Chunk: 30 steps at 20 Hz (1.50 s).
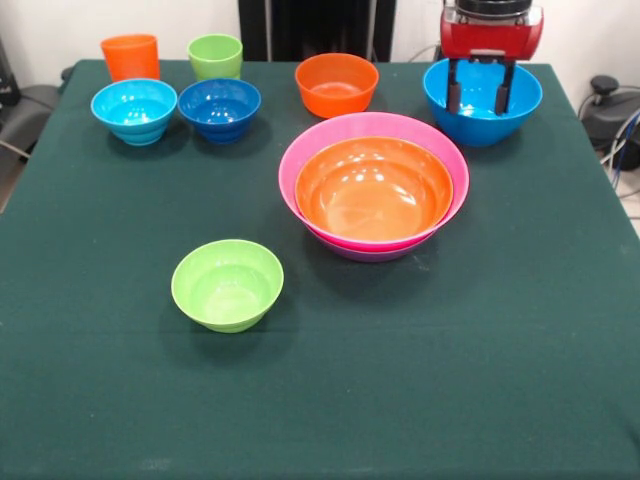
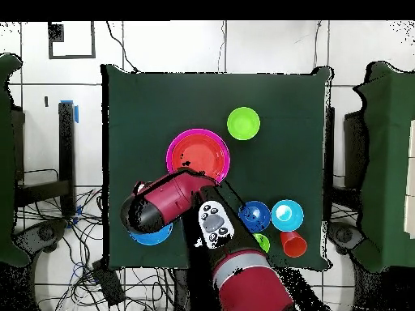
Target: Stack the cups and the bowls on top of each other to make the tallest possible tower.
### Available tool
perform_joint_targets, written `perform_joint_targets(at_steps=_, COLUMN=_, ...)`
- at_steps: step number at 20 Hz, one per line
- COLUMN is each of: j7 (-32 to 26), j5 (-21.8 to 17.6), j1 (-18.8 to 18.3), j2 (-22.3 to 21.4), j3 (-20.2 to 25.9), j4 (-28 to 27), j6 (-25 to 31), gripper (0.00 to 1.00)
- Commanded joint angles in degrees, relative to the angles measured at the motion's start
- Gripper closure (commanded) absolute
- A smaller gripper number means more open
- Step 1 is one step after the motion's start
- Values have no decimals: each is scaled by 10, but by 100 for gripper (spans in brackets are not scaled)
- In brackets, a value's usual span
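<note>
Pincer (image 1: 480, 88) parted over the big blue bowl (image 1: 482, 105)

The tower (image 1: 373, 186), an orange bowl nested in pink over purple, sits mid-table (image 1: 320, 400), well apart from the pincer's spread fingers above the blue bowl.

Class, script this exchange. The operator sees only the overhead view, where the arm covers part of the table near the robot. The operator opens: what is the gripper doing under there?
Observer: The gripper hangs over the big blue bowl, with its fingers apart and holding nothing.
Operator: Is anything else hidden from me?
Observer: Yes, a small orange bowl stands alone beside the blue one.
Operator: How many bowls are nested at the middle?
Observer: Three. The wide orange bowl sits inside the pink bowl, and the edge of a purple bowl shows underneath.
</note>
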Motion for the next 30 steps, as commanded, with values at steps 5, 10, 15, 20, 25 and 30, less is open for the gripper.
perform_joint_targets(at_steps=5, j7=-168, j5=-91, j1=-3, j2=43, j3=55, j4=-34, j6=60, gripper=0)
perform_joint_targets(at_steps=10, j7=-148, j5=-119, j1=10, j2=56, j3=43, j4=-49, j6=54, gripper=0)
perform_joint_targets(at_steps=15, j7=-132, j5=-139, j1=21, j2=66, j3=35, j4=-59, j6=49, gripper=0)
perform_joint_targets(at_steps=20, j7=-125, j5=-156, j1=26, j2=84, j3=32, j4=-75, j6=46, gripper=0)
perform_joint_targets(at_steps=25, j7=-127, j5=-151, j1=26, j2=87, j3=41, j4=-78, j6=55, gripper=0)
perform_joint_targets(at_steps=30, j7=-164, j5=-74, j1=-25, j2=50, j3=108, j4=-20, j6=102, gripper=0)
